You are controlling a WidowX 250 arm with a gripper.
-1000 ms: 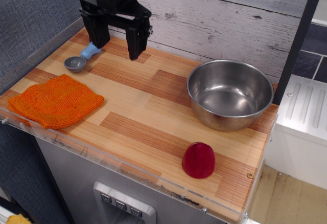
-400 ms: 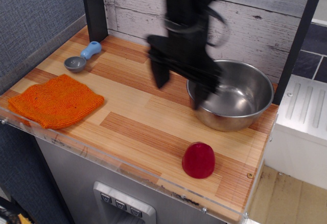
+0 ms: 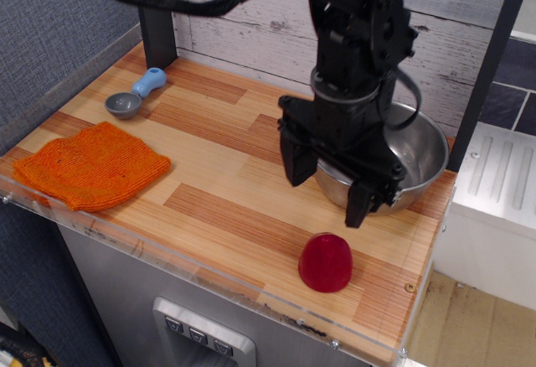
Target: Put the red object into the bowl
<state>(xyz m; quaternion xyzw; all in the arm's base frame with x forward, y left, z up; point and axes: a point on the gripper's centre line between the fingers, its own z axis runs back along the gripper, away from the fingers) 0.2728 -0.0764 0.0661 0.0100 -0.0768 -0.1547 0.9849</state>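
Observation:
The red object (image 3: 326,262) is a small dark-red glossy dome standing on the wooden counter near the front right edge. The bowl (image 3: 423,153), large and shiny steel, stands behind it at the right, and the arm hides its left half. My black gripper (image 3: 327,193) hangs open in front of the bowl, just above and slightly behind the red object. Its two fingers are spread wide apart. It holds nothing and is not touching the red object.
An orange knitted cloth (image 3: 90,165) lies at the front left. A small grey scoop with a light-blue handle (image 3: 134,95) lies at the back left. A black post (image 3: 154,15) stands at the back. The counter's front edge has a clear plastic lip (image 3: 201,271).
The arm has swung from the back left, across the counter to the right and forward, and now hangs in front of the bowl over the red object. Nothing else moved.

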